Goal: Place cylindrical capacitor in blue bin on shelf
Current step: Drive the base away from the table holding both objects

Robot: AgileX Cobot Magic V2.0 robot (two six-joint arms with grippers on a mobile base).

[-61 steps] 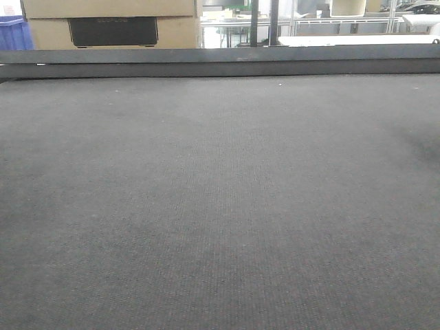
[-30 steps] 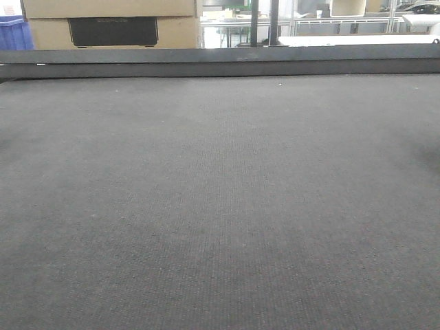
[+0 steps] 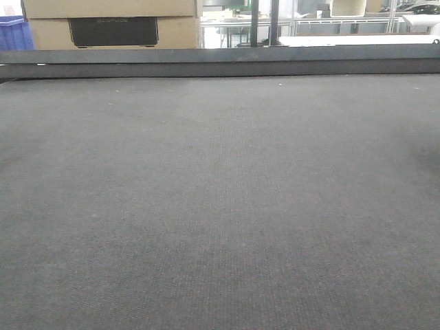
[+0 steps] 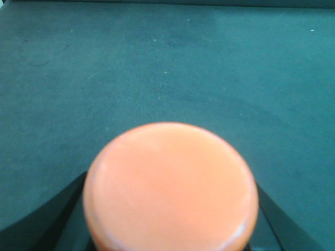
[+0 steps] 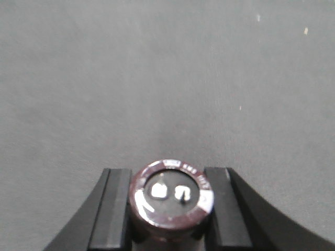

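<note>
Between the two black fingers (image 5: 116, 209) of the right claw (image 5: 168, 173) stands the cylindrical capacitor (image 5: 171, 194). The claw is closed narrowly on it, one pad touching each side. The dark brown rim and the dark grey top with two small shiny marks face the right wrist camera, and the body below is hidden by its own top.

At the left claw (image 4: 170, 209) a round orange thing (image 4: 170, 185) fills the near part of the wrist view, blurred and very close to the lens. Only the outer parts of the two dark fingers (image 4: 49, 222) show at both sides of it. It covers the place where they would meet it, so I cannot tell if this claw grips it or only stands around it.

Under both claws lies the counter (image 3: 220, 206), covered by a grey woven mat with a few small pale specks. In the front view neither claw shows.

At the far edge of the counter runs a dark low rail (image 3: 220, 62). Behind it, on the left, are stacked cardboard boxes (image 3: 110, 20) with a black panel, and a blue crate (image 3: 14, 33) just beside them at the picture border. Two dark upright posts (image 3: 254, 20) rise near the middle. On the right stand pale tables and metal frames (image 3: 344, 24), too far to read well.
</note>
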